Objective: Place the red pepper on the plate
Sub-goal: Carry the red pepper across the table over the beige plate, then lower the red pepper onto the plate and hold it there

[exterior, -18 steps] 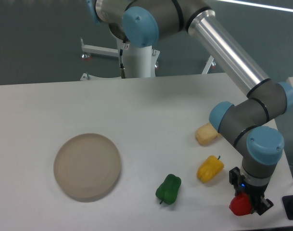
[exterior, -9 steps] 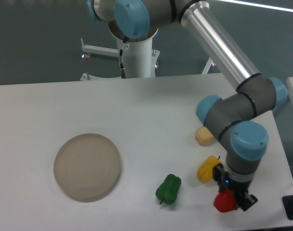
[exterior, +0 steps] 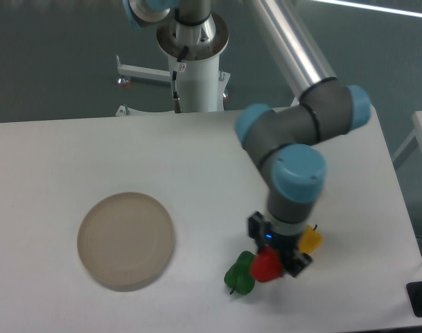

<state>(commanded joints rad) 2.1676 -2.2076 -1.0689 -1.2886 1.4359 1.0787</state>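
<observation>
Clamped in the black two-finger gripper (exterior: pixel 273 262), lower centre-right of the frame, is the small glossy red pepper (exterior: pixel 267 266). Left to right: round beige plate (exterior: pixel 125 240) at lower left, green pepper (exterior: pixel 240 273) just beside the red one, yellow pepper (exterior: pixel 310 240). No writing is legible.

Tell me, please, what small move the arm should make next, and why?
Probably carry on leftward toward the plate: the pincer holds the red pepper, now right beside the green pepper, and the plate lies well to the left with nothing on it.
</observation>
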